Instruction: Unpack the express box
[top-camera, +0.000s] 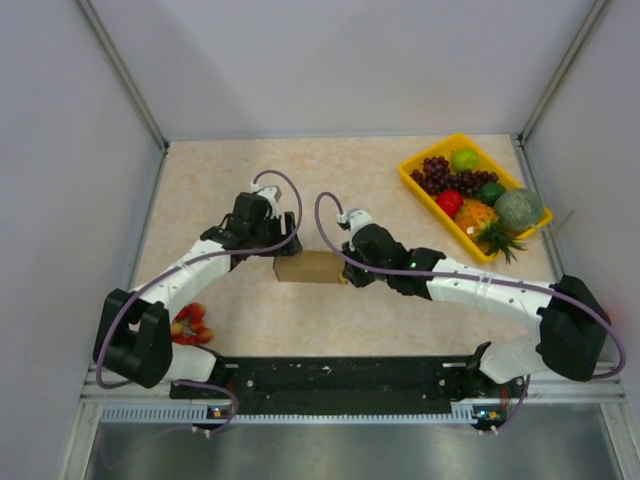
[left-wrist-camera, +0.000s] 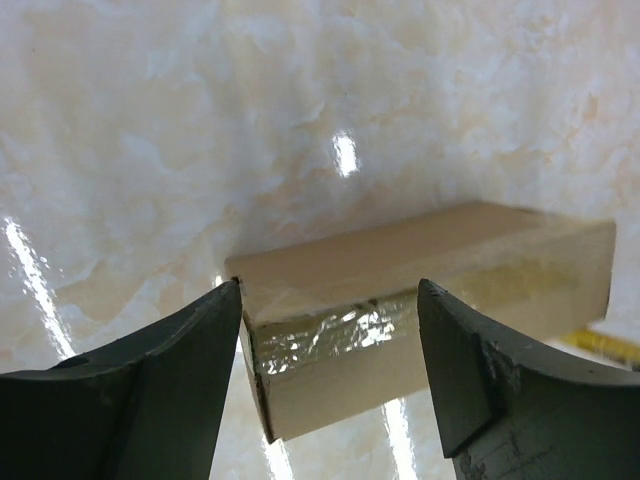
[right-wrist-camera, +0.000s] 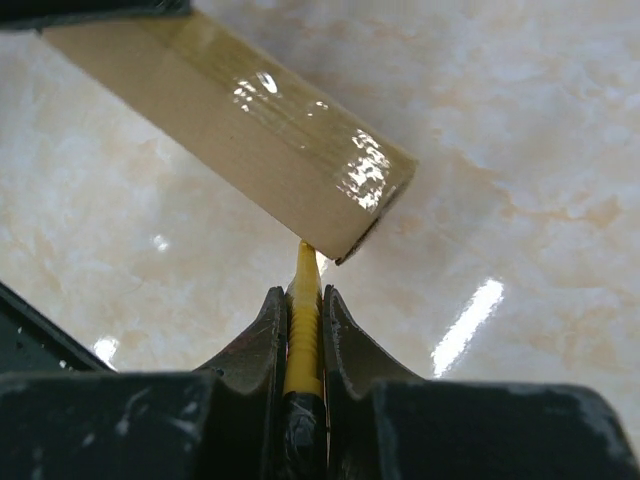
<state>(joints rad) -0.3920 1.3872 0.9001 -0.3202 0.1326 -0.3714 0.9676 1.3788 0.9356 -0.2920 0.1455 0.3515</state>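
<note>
Looking down from the top external view, the express box (top-camera: 308, 267) is lying flat near the middle of the marble-patterned table (top-camera: 330, 170), with both arms meeting at it: the left gripper (top-camera: 262, 243) is sitting at its left end and the right gripper (top-camera: 349, 262) at its right end. A yellow fruit tray (top-camera: 410, 183) is standing well apart at the far right, and a small red and yellow cluster (top-camera: 190, 325) (too small to name) is lying beside the left arm's base.

In the left wrist view, the dark fingers (left-wrist-camera: 170, 380) are standing apart, straddling the near end of the brown carton (left-wrist-camera: 400, 290) without clearly touching it. Shiny clear tape (left-wrist-camera: 330, 335) is running across that end and along the side, and it appears unbroken.

In the right wrist view, the right gripper (right-wrist-camera: 303, 320) is clamping together on a slim yellow tool (right-wrist-camera: 303, 330), probably a cutter, whose tip is pointing at the carton's (right-wrist-camera: 240, 130) lower corner, right at the taped edge (right-wrist-camera: 365, 175).

Judging from this, the unpacking is only beginning: the box is still sealed and nothing is out of it. Slitting the tape, opening the flaps and lifting out whatever is inside are all remaining.
</note>
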